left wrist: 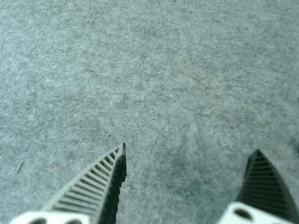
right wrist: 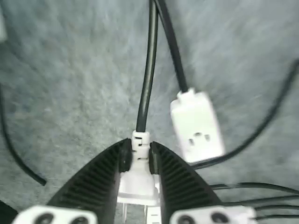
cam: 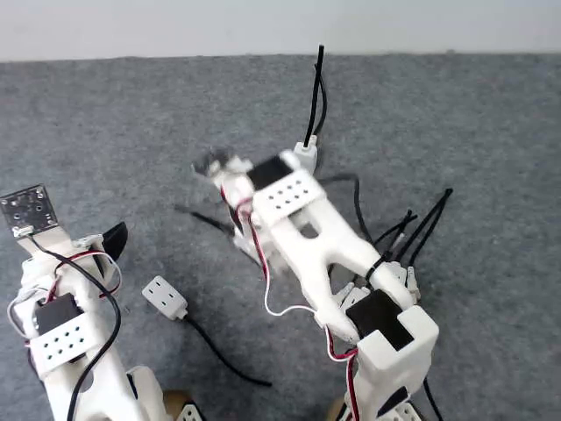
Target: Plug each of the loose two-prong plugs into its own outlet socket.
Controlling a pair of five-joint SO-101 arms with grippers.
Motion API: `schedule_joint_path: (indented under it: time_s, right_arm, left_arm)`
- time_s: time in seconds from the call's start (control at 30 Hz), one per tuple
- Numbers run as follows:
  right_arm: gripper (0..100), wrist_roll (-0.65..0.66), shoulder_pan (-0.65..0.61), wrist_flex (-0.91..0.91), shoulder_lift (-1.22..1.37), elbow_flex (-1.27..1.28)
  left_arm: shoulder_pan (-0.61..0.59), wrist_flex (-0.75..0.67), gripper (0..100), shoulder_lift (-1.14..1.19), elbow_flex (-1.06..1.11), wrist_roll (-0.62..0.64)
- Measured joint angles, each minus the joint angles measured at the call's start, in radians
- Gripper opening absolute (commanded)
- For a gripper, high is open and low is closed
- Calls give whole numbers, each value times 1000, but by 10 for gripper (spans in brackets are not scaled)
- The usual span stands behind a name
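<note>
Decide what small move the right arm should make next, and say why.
Probably carry the right tool, shut on the white two-prong plug with its black cord, sideways toward the white rectangular outlet socket. That socket lies beside the plug on the grey carpet, slots showing, apart from it.

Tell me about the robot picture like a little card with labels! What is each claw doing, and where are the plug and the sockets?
Left gripper: open, holding nothing, over the grey mat
Right gripper: shut on a white plug
Plug cable: black, leading away from the gripper
Nearest socket: white, lying beside the held plug, not joined to it
Other socket: white, on the mat between the two arms, nothing plugged in
Held plug: not yet in a socket
</note>
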Motion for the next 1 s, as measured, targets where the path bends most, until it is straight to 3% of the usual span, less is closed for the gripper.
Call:
schedule_joint_path:
  time_s: [0.2, 0.53, 0.8, 1.0]
  right_arm:
    - [8, 5, 0, 199, 0, -468]
    - [8, 5, 55, 203, -5, -856]
    - [8, 5, 63, 203, -5, -1059]
    - [8, 5, 41, 196, -6, -1206]
  left_arm:
    - [0, 0, 379, 0, 0, 0]
    - [124, 0, 379, -9, 15, -38]
    - [370, 0, 379, -74, -17, -100]
    - [631, 0, 379, -333, -41, -129]
